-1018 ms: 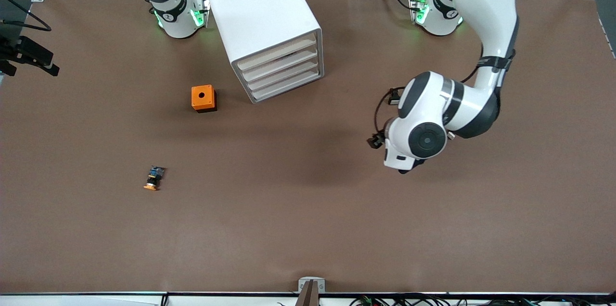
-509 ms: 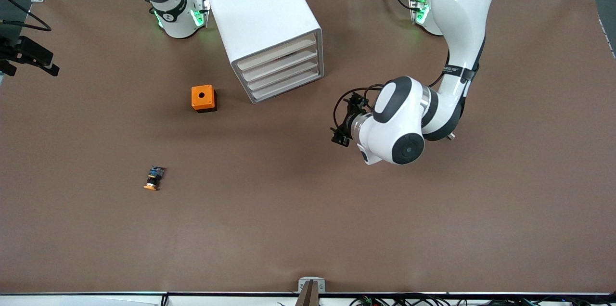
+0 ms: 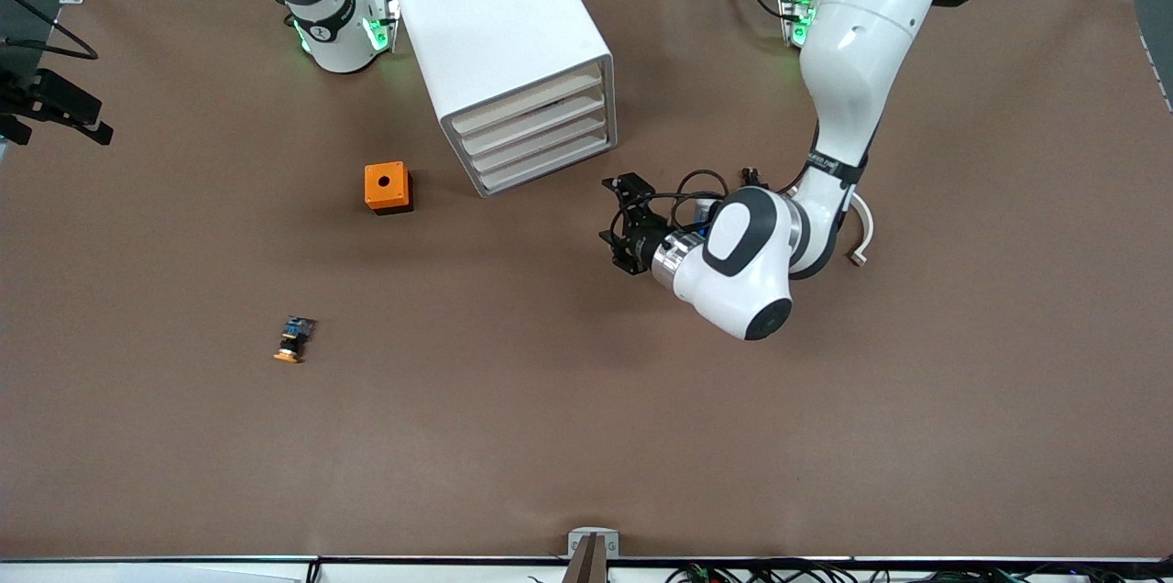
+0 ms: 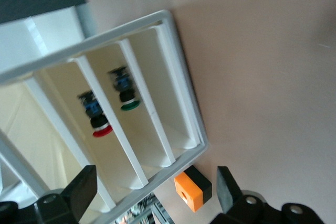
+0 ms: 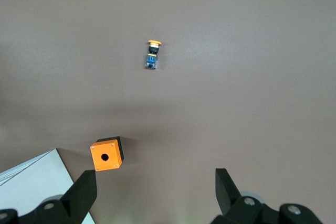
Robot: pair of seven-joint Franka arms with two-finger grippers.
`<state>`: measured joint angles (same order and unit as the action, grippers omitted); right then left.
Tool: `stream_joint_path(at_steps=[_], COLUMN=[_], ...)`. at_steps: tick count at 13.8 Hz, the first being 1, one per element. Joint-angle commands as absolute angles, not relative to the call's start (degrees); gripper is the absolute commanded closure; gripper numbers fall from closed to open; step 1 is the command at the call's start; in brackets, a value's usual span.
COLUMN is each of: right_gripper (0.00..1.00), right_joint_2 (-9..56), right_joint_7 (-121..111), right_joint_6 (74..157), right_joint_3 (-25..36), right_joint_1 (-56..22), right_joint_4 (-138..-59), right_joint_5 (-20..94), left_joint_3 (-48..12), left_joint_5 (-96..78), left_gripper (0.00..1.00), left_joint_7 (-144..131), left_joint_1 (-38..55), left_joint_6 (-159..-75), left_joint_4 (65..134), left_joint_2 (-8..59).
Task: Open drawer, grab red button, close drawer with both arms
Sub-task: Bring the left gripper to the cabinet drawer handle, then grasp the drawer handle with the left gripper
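The white drawer cabinet [image 3: 513, 51] stands between the arm bases, and its drawer fronts [image 3: 541, 138] sit flush. In the left wrist view the red-capped button [image 4: 97, 120] lies inside the cabinet [image 4: 178, 98], beside a green-capped one [image 4: 126, 97]. My left gripper [image 3: 616, 224] is open and empty, low over the table just in front of the drawers and aimed at them; its open fingers frame the left wrist view [image 4: 152, 190]. My right gripper [image 5: 153, 190] is open and empty, high over the table, and shows at the left edge of the front view.
An orange cube box with a hole [image 3: 387, 187] sits beside the cabinet toward the right arm's end, and shows in both wrist views [image 5: 107, 155] [image 4: 191, 192]. An orange-yellow capped button [image 3: 291, 340] lies nearer the camera, also in the right wrist view [image 5: 153, 54].
My left arm has swung toward the cabinet, bringing its gripper from the left arm's end of the table to just in front of the drawers. The right arm has not moved.
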<state>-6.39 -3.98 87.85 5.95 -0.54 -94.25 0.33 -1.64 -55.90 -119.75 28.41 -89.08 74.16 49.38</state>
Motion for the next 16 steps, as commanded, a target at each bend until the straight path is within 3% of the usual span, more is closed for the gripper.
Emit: stream_joint_path(at_steps=[1, 3, 8, 10, 16], right_gripper=[0.00, 0.00, 0.00, 0.00, 0.00], right_joint_2=[-7.6, -7.6, -7.6, -7.6, -7.6], right_joint_7=[-3.5, -3.5, -3.6, -3.6, -3.6], right_joint_6=[87.9, 87.9, 87.9, 87.9, 87.8], right_joint_3=[5.4, 5.4, 5.4, 5.4, 5.4], right_joint_1=[0.1, 0.1, 0.1, 0.1, 0.1], right_joint_4=[-95.3, -95.3, -95.3, -95.3, -95.3], right_joint_5=[0.5, 0.5, 0.4, 0.3, 0.3], left_joint_3=[-4.2, -6.7, -8.2, -8.3, -9.0], left_joint_5=[-58.5, -58.6, -58.5, -58.5, -58.3], left_gripper=[0.01, 0.03, 0.45, 0.50, 0.52], left_joint_7=[-125.6, -126.3, -128.5, -128.6, -131.6], left_joint_1=[28.6, 28.7, 29.4, 29.4, 31.0], left_joint_6=[-86.0, -82.8, -80.3, -79.3, -75.2], left_joint_4=[72.7, 72.8, 75.4, 76.5, 78.9], left_joint_2=[52.0, 53.2, 53.7, 53.7, 53.7])
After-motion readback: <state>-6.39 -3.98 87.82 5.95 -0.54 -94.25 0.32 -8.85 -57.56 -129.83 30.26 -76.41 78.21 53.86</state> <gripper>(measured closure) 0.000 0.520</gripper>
